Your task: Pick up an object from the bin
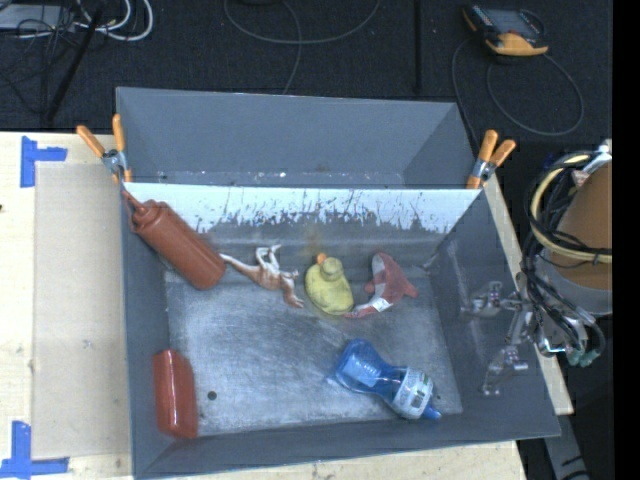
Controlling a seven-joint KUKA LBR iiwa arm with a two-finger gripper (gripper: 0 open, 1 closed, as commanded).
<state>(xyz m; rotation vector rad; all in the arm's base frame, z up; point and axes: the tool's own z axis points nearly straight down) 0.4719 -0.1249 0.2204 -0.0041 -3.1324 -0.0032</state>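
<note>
The gripper (490, 340) hangs over the sloping right wall of the grey bin (300, 148), just inside its right rim and clear of the flat floor. Its two metal fingers (487, 300) stand apart with only bare wall between them, so it is wide and holds nothing. Behind it, outside the rim, sit the arm's orange cover (592, 218) and a bundle of cables (556, 313). The thing nearest the gripper is a blue bottle (375, 373) lying on its side at the lower right of the floor, its pale cap end pointing toward the lower right corner. There is bare floor all round it, and its label is too small to read. Along the foot of the far wall runs a row of things. A yellow rubber duck (328, 286) is in the middle, with a red and white toy (387, 283) touching it on the right. A small tan and white animal figure (268, 268) lies just to its left. A long brown bottle (180, 243) leans tilted in the upper left corner, its neck up against the left wall. A red-brown cylinder (174, 393) lies along the left wall near the lower left corner, well apart from the rest. The middle of the floor is open.
</note>
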